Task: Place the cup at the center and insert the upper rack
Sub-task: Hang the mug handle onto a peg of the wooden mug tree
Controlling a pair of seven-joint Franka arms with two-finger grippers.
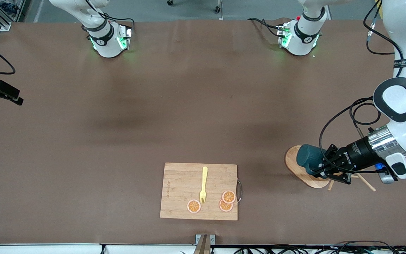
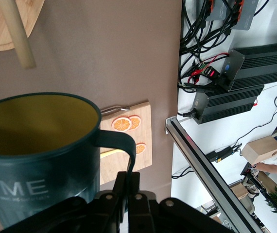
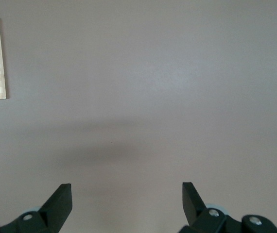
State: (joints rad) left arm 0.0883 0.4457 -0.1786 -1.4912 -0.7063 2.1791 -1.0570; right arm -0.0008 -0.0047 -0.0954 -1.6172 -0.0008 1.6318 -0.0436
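Nearest my front camera, close to the table's (image 1: 118, 141) near edge, I see a rectangular bamboo cutting board (image 1: 182, 183) with a metal handle at its end toward the left arm. A yellow fork (image 1: 203, 185) and three orange slices (image 1: 226, 201) lie on it.

Toward the left arm's end of the table, the cup (image 1: 308, 157) is off the brown mat and tipped on its side in the air, over the oval wooden base of the mug tree (image 1: 296, 168). It is a dark teal ribbed mug, mustard yellow inside, with white lettering of which I can read "OME" in the left wrist view (image 2: 36, 150). The left gripper (image 1: 324, 165) pinches its small curved handle (image 2: 124, 145); the fingers are pressed together on it, with the cup's body sticking out past the fingertips. The mug tree's round post (image 2: 19, 34) stands upright, with thin pegs angling outward.

The right gripper (image 1: 4, 92) waits at the right arm's edge of the table, fingers (image 3: 60, 204) spread wide over bare matte mat.
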